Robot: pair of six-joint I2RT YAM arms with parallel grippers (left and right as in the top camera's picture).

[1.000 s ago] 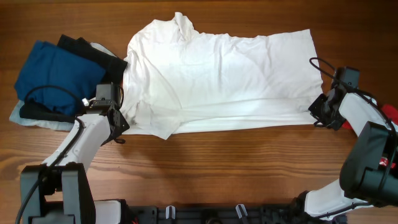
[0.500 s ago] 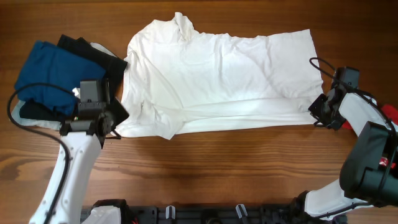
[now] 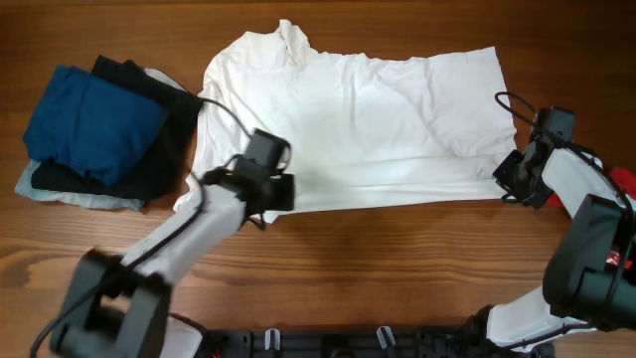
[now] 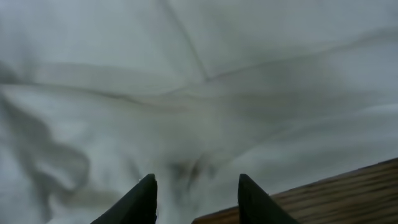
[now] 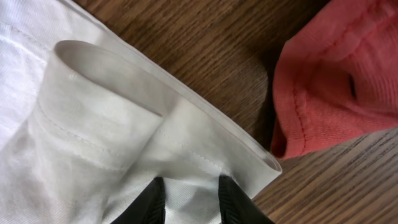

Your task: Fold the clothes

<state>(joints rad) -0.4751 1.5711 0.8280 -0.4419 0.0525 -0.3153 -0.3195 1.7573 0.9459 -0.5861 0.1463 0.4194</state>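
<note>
Across the middle of the table we see the white T-shirt spread flat. Our left gripper hangs over its near edge, fingers apart with nothing between them. Our right gripper is part open over the shirt's hem corner, near a red garment.

Soft, matt white cloth T-shirt; ribbed red garment; grained wooden table.

A plain white T-shirt is seen on the brown wood-grained table, a blue garment and a black garment at its left edge, a red garment at its right.
</note>
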